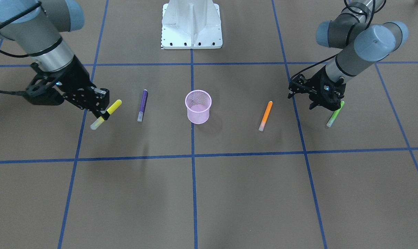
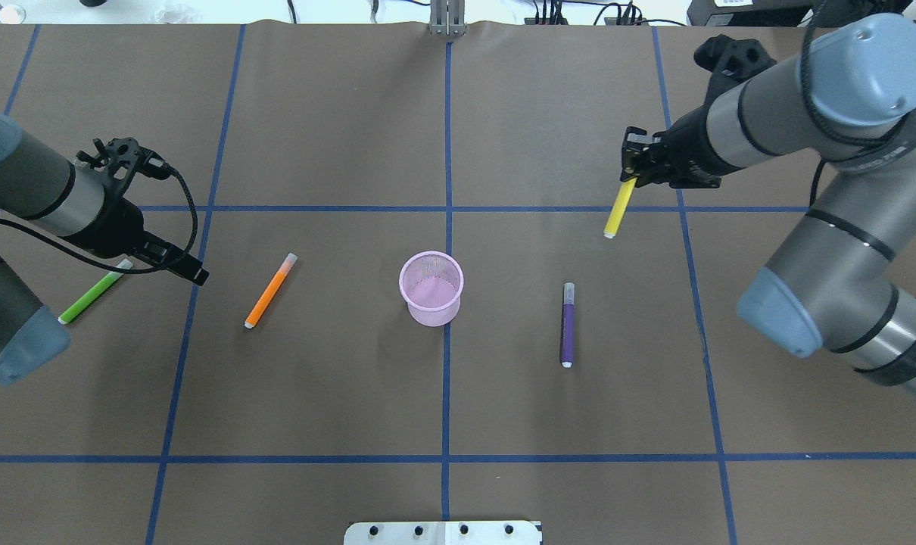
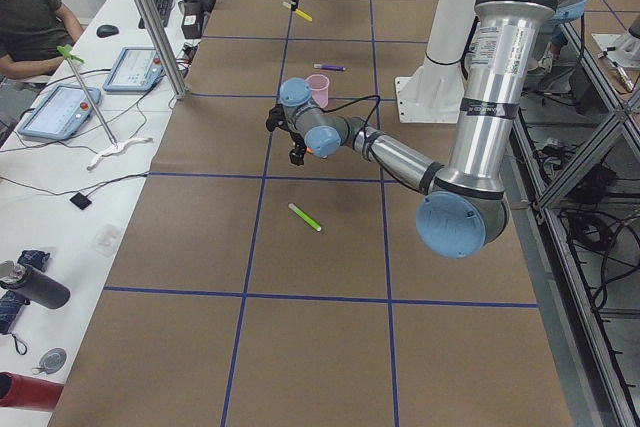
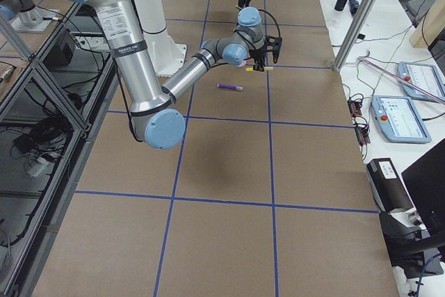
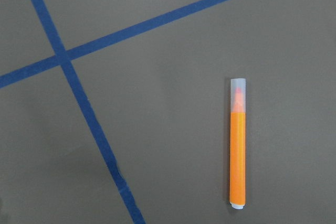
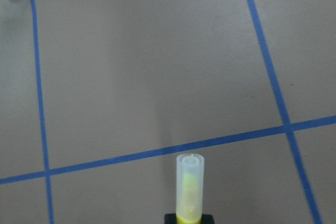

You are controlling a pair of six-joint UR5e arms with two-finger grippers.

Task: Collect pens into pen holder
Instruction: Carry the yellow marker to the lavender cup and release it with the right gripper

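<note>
On brown blue-taped tabletop (image 2: 337,393), pen holder (image 2: 431,289); desk (image 3: 45,197) alongside

Cup (image 2: 431,288) upright at centre, mouth open, nothing above it, bare table all round. Purple pen (image 2: 568,324) lies flat between cup and right gripper (image 2: 630,163), apart from both. Orange pen (image 2: 270,291) lies flat between cup and left gripper (image 1: 322,107). Green pen (image 2: 95,291) lies flat partly under the left arm. Yellow pen (image 2: 619,210) juts from the right gripper, widening it.
</note>
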